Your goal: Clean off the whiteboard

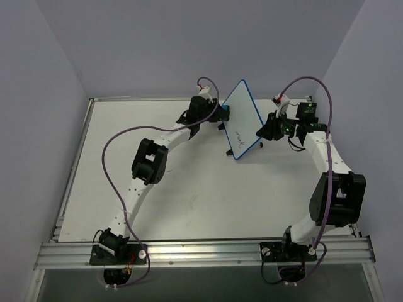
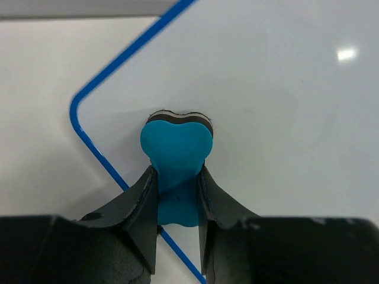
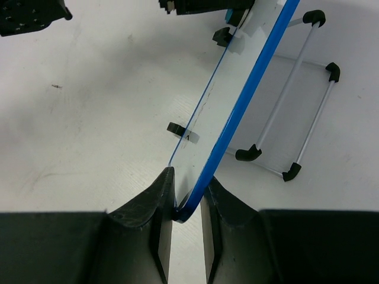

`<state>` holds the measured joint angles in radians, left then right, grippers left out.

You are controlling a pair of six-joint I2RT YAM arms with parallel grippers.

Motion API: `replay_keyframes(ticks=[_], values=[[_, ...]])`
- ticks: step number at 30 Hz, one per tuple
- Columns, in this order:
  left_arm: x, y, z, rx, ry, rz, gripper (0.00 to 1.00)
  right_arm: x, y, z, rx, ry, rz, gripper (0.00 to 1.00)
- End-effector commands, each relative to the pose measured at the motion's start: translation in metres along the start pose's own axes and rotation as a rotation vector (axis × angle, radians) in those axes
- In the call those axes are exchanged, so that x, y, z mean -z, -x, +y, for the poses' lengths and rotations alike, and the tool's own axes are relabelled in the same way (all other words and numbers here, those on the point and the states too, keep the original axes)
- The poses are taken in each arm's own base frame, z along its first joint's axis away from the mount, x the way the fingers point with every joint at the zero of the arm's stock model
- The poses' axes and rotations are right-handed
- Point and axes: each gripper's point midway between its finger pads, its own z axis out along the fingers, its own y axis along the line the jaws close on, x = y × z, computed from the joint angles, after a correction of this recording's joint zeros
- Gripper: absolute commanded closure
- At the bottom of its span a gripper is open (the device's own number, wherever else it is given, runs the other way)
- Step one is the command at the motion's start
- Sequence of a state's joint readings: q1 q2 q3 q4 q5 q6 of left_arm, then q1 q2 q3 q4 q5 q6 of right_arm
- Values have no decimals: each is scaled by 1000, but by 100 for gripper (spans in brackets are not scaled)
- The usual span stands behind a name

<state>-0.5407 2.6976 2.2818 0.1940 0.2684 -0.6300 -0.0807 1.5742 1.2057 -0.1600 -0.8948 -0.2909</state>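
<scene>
The whiteboard (image 1: 244,116) stands tilted up off the desk (image 1: 189,195) in the upper middle of the top view. Its long axis runs steeply from the top of the frame down toward the lower middle.

The right end effector (image 1: 267,129) is pressed together on the blue frame at the board's right edge. In the right wrist view its fingers (image 3: 164,195) pinch a rounded corner of the frame and steady the board. The left end effector (image 1: 217,113) sits at the board's upper left edge and pinches a small blue eraser (image 2: 176,155). In the left wrist view the eraser's dark felt face looks to be against the white surface, just inside a frame corner.

A short black scribble (image 1: 239,134) remains low on the board. It lies down the frame and slightly right of the eraser, along the long axis. The left arm carries the tool, so the coming stroke should probably run down the board toward that mark. The board around the eraser looks clean in the left wrist view.
</scene>
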Motion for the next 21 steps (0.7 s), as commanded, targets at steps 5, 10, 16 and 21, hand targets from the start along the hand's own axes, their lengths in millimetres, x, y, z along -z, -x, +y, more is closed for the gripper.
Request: replay_keyframes(ticks=[5, 10, 16, 21], values=[[44, -8, -122, -82, -269, 47, 98, -6, -13, 13, 49, 53, 46, 100], [65, -41, -143, -108, -293, 132, 98, -7, -13, 12, 47, 51, 48, 100], [78, -82, -164, -91, -309, 181, 98, -7, -8, 14, 48, 52, 38, 100], [90, -116, -171, -95, -282, 219, 98, -6, -7, 17, 54, 59, 33, 100]])
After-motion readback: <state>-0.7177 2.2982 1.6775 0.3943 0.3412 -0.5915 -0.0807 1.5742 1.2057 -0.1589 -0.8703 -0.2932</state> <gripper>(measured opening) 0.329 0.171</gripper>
